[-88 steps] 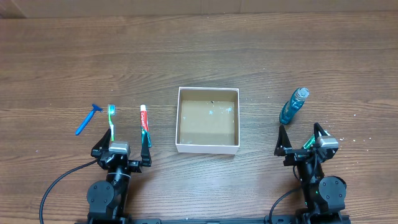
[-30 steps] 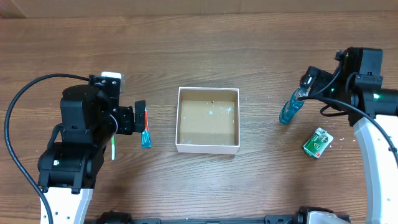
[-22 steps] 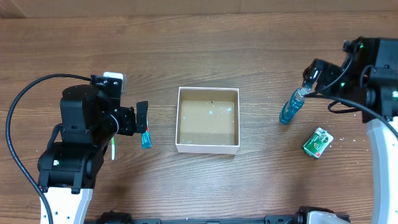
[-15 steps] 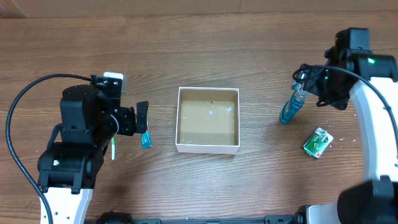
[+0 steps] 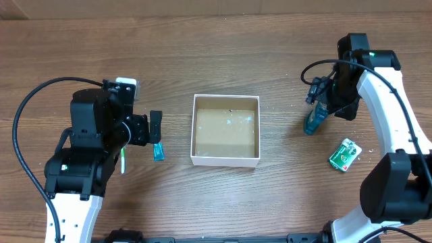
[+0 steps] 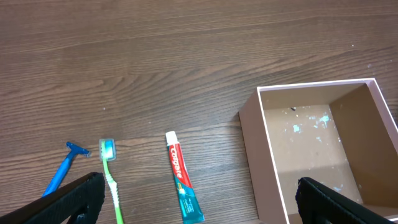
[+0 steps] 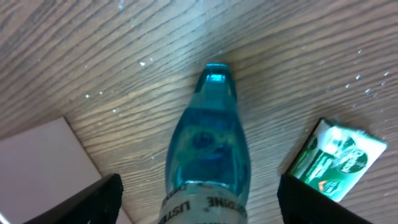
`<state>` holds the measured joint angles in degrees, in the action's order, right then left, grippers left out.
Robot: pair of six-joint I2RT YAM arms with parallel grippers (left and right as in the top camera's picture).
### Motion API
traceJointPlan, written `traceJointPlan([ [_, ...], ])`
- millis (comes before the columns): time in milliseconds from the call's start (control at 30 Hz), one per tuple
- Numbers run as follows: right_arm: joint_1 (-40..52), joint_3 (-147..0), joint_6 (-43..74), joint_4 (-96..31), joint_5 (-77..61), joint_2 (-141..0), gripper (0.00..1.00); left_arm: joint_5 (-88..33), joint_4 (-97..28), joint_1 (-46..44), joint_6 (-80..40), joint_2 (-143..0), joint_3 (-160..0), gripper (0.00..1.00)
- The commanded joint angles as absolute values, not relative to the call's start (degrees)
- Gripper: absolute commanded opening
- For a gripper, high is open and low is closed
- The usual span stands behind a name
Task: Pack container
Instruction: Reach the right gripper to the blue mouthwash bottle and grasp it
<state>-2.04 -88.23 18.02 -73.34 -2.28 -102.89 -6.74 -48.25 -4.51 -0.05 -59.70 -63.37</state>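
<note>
Overhead, the container (image 5: 225,160) sits on the bench (image 5: 223,54) at centre frame, with the toothpaste (image 5: 158,152) to its left and the blue bottle (image 5: 313,120) at right.

In the left wrist view, the left fingers (image 6: 78,198) are spread wide and hold nothing; the container fills the right side.

In the right wrist view, the right fingers (image 7: 93,198) are released and flank the blue bottle without touching it.

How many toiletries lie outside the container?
5: razor, toothbrush and toothpaste left of the container; blue bottle and green packet to its right. None inside it.
</note>
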Motion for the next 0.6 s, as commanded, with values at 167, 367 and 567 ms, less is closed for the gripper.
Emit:
traceJointPlan([
  [167,-1.87,-85.38,18.28,-70.54,-0.91,-102.67,0.75,-7.53,-48.16,-4.43,-0.89,-60.01,-64.77,1.00],
  [367,-1.87,-85.38,18.28,-70.15,-0.91,-102.67,0.59,-7.51,-48.18,-4.43,-0.89,-60.01,-64.77,1.00],
  [567,-1.87,-85.38,18.28,-70.15,-0.91,-102.67,0.41,-7.53,-48.21,-4.43,-0.89,-60.01,-64.77,1.00],
])
